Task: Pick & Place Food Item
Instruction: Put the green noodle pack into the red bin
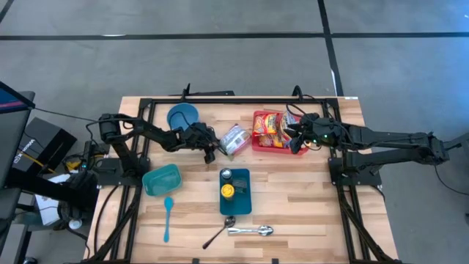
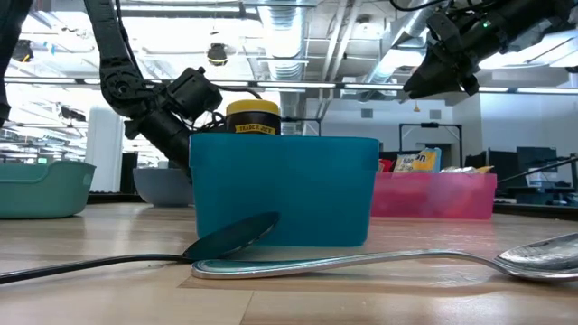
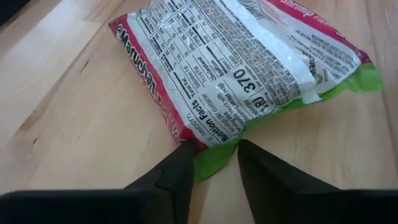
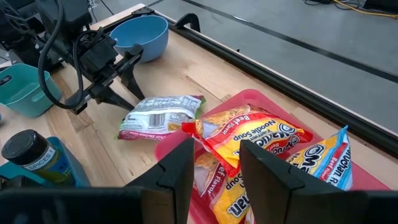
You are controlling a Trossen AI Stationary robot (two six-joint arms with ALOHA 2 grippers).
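A noodle packet (image 1: pixel 234 139) with a white label and green edge lies flat on the wooden table, beside a pink tray (image 1: pixel 256 147) holding more noodle packets (image 4: pixel 249 140). My left gripper (image 3: pixel 214 165) is low at the packet's near-left corner, closing on it. My right gripper (image 4: pixel 214 162) hovers high over the pink tray, open, with nothing between its fingers; it shows at the upper right in the low view (image 2: pixel 424 81). My left gripper has the packet's green corner (image 3: pixel 214 155) between its two fingers, one finger on each side of it. The fingers slant down from the table's left. The packet lies flat on the table.
A blue bowl (image 1: pixel 183 115) sits at the far left and a teal container (image 1: pixel 161 180) at the near left. A blue tray (image 1: pixel 236 202) carries a spice jar (image 1: pixel 228 191). A blue spoon (image 1: pixel 167 216), a dark spoon and a metal spoon (image 1: pixel 249 230) lie near the front edge.
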